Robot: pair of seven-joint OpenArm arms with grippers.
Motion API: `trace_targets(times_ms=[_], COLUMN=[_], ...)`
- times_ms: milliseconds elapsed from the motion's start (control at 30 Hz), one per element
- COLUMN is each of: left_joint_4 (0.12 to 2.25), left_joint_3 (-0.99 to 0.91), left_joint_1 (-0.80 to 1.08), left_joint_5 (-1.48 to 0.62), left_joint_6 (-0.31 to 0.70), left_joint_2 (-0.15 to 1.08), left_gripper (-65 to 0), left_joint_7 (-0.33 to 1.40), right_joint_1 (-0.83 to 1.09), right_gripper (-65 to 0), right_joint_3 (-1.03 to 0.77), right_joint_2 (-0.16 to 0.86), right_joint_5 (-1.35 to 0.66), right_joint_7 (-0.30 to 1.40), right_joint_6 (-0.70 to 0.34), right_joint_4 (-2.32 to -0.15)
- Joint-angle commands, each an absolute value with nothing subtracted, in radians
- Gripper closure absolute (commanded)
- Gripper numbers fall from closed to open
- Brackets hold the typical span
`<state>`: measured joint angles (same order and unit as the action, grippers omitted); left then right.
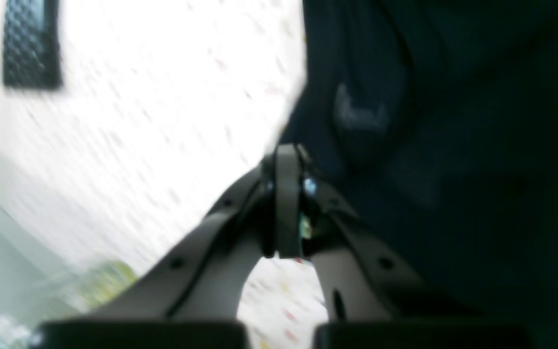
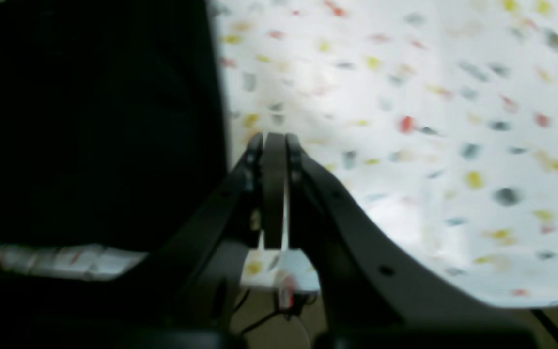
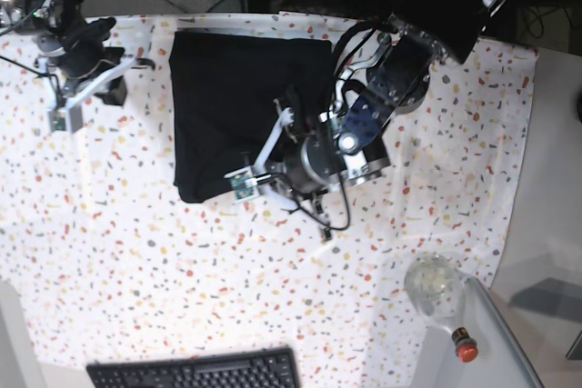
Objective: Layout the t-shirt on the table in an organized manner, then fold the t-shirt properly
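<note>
Lying folded into a dark rectangle in the upper middle of the base view, the t-shirt (image 3: pixel 232 106) rests flat on my speckled worktop (image 3: pixel 136 252). My left pincer (image 3: pixel 264 165) sits at the shirt's lower right edge with its jaws pressed together; its wrist view is too blurred to tell whether any cloth is caught between them. My right pincer (image 3: pixel 75 97) hovers at the upper left of the frame, apart from the shirt, jaws closed on nothing. A keyboard (image 3: pixel 195 372) lies at the bottom edge.
</note>
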<state>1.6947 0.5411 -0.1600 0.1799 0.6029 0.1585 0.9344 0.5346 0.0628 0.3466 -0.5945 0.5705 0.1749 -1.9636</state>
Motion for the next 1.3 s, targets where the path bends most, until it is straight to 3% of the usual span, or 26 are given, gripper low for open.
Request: trace_targets(times_ms=[0, 333, 567, 800, 1033, 1267], left_joint_4=[1.742, 1.768, 1.627, 1.632, 1.891, 1.986], left_joint_3=[0.499, 0.437, 0.437, 0.42, 0.237, 0.021], left_joint_1=[-0.133, 0.162, 0.166, 0.16, 0.211, 0.443], left_joint_5=[0.179, 0.179, 0.179, 0.177, 0.174, 0.174], left_joint_6=[0.599, 0.596, 0.596, 0.596, 0.599, 0.599], left_joint_2=[0.153, 0.2, 0.199, 0.199, 0.202, 0.282], left_gripper=[0.0, 0.0, 0.0, 0.0, 0.0, 0.0], left_joint_7=[0.928, 0.734, 0.73, 0.73, 0.737, 0.733], right_joint_1=[0.535, 0.42, 0.401, 0.406, 0.579, 0.908], right_gripper=[0.0, 0.0, 0.0, 0.0, 0.0, 0.0], right_joint_3=[0.104, 0.378, 0.398, 0.397, 0.285, 0.065], right_joint_2=[0.355, 0.346, 0.245, 0.234, 0.275, 0.274], right_joint_5=[-0.596, -0.515, -0.377, -0.36, -0.358, -0.358], right_joint_7=[0.559, 0.558, 0.549, 0.476, 0.479, 0.478], right_joint_6=[0.174, 0.176, 0.176, 0.176, 0.18, 0.18], right_joint_4=[-1.982, -1.948, -1.776, -1.719, -1.936, -2.003])
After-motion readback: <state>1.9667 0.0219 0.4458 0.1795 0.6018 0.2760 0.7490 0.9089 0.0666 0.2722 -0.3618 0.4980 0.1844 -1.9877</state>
